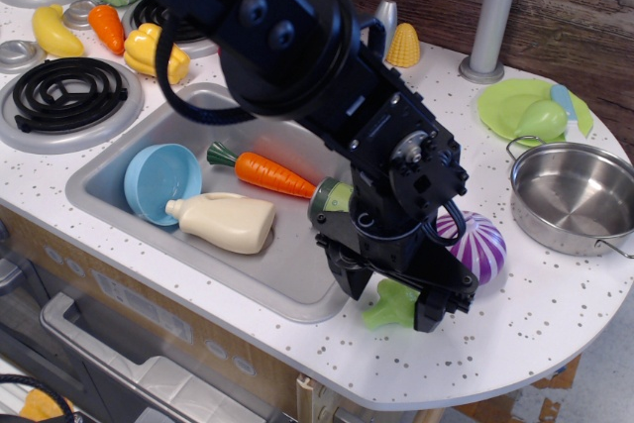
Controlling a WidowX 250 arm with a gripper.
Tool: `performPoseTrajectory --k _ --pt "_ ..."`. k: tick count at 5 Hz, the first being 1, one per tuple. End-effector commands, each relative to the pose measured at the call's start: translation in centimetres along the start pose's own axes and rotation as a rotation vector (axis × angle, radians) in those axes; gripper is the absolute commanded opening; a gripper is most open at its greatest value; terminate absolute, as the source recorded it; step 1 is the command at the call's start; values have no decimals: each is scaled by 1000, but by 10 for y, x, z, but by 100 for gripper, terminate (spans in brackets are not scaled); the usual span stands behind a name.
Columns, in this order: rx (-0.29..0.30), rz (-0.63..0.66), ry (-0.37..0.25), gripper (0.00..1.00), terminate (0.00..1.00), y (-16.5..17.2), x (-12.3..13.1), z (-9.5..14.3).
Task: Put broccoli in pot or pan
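The light-green broccoli [388, 306] lies on the white counter just right of the sink's front corner. My black gripper [388, 299] is down over it, its two fingers open and straddling the broccoli, one on each side. The arm hides part of the broccoli. The shiny steel pot [572, 195] stands empty at the right edge of the counter, well apart from the gripper.
A purple striped ball [476, 245] sits right behind the gripper. The sink [297, 255] holds a carrot [267, 173], blue bowl [158, 181], cream bottle [225, 220] and a can. A lime plate [505, 106] with a pear is behind the pot. The counter's front edge is close.
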State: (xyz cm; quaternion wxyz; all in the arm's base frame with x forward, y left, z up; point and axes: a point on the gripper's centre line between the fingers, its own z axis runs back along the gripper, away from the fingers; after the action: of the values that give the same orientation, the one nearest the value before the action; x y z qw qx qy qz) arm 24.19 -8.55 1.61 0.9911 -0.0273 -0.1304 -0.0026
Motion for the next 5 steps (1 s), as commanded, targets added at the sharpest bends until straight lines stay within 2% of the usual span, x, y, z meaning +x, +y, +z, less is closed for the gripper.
performPoseTrajectory --k 1,2,3,4,5 --pt "-49 -10 -25 100 0 3 4 -2" --pt "-97 21 -37 100 0 4 4 -8" --pt "-78 27 -32 0 0 4 5 -6" --pt "-7 14 0 0 0 1 9 15" --pt "42 45 67 0 0 -23 34 58"
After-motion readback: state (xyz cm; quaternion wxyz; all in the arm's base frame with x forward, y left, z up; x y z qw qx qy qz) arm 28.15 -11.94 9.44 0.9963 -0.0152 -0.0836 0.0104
